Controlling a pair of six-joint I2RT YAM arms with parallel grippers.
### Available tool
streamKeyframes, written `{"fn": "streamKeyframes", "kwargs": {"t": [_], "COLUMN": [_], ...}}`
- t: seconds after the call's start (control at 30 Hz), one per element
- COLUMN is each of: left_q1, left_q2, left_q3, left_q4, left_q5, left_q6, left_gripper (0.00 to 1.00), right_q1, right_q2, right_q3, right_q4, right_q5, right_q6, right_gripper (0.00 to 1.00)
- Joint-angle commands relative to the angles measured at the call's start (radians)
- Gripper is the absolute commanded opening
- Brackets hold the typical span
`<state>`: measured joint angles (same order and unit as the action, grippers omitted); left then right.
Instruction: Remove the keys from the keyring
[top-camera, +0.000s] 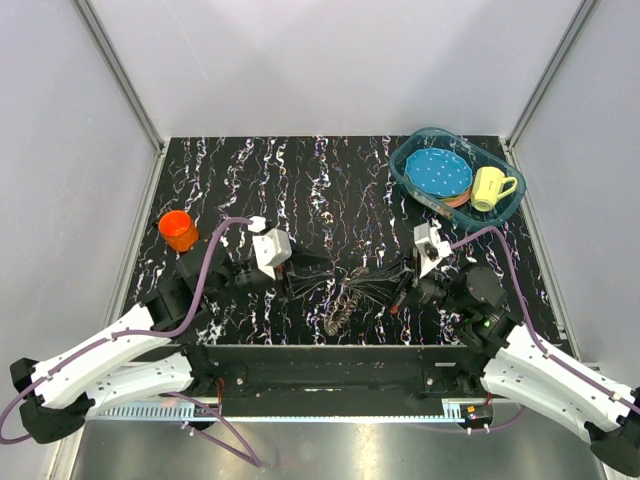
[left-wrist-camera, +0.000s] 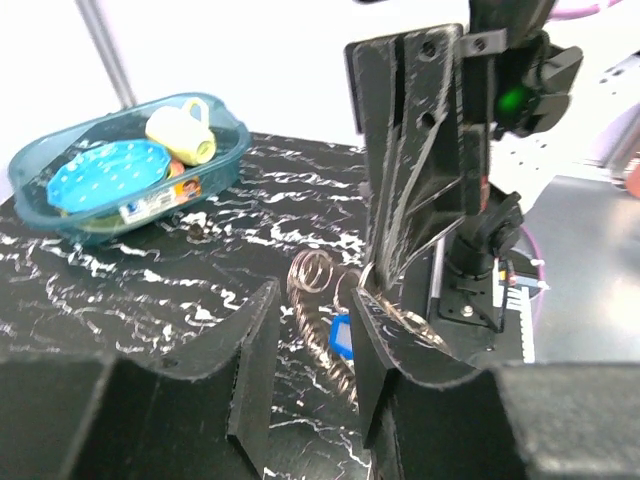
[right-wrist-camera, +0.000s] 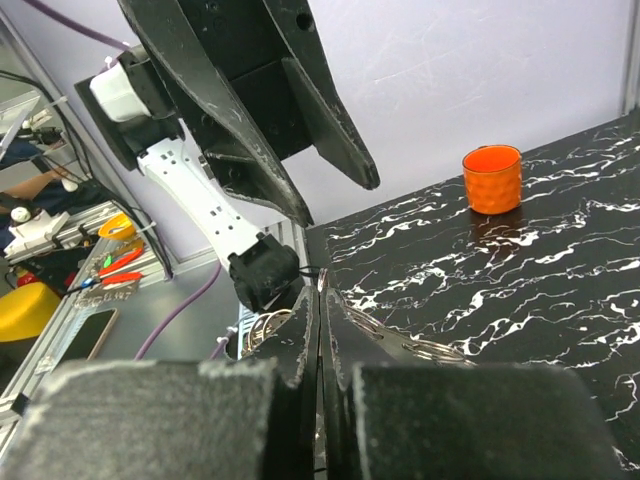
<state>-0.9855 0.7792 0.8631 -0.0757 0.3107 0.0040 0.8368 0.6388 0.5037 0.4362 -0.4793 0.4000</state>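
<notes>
**Right gripper** (right-wrist-camera: 320, 300): fingers pressed together on the thin wire of the keyring (right-wrist-camera: 425, 349); wire loops show on both sides of the fingers.

**Left gripper** (left-wrist-camera: 312, 300): fingers spread, holding nothing, facing the right gripper with the bunch between them.

**Keys** (top-camera: 340, 305): these hang from the right gripper above the marbled black table (top-camera: 300, 180), centre front. The bunch's long axis runs diagonally from the right fingertips down-left toward the near edge. The blue-headed piece (left-wrist-camera: 340, 337) hangs beside the coil.

**Orange cup** (top-camera: 179, 230): stands well apart, at left.
</notes>
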Motion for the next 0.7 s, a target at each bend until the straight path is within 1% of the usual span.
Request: {"fn": "streamKeyframes", "kwargs": {"t": [0.0,0.07,0.17,0.67], "left_q1": [-0.002,-0.002,-0.002,-0.001], "left_q2": [0.032,0.038,0.042,0.061], "left_q3": [0.054,0.048,0.036,0.001], "left_q4": [0.037,0.054,0.073,0.208], "left_q5": [0.146,0.192,0.237,0.281], "left_q6": [-0.001,-0.001,-0.044,-0.122], "left_gripper": [0.37,0.37,0.37,0.39], "right_q1": [-0.001,0.001,0.001,0.001], "right_q2": [-0.007,-0.014,-0.033,-0.037], "right_q3": [0.041,0.030,0.015,0.004], "right_q4": [0.121,0.153,0.183,0.216], "right_q5": [-0.068,-0.077,-0.078,-0.097], "right_q6": [0.002,0.003,0.000,-0.012], "right_gripper": [0.00,0.00,0.00,0.00]}}
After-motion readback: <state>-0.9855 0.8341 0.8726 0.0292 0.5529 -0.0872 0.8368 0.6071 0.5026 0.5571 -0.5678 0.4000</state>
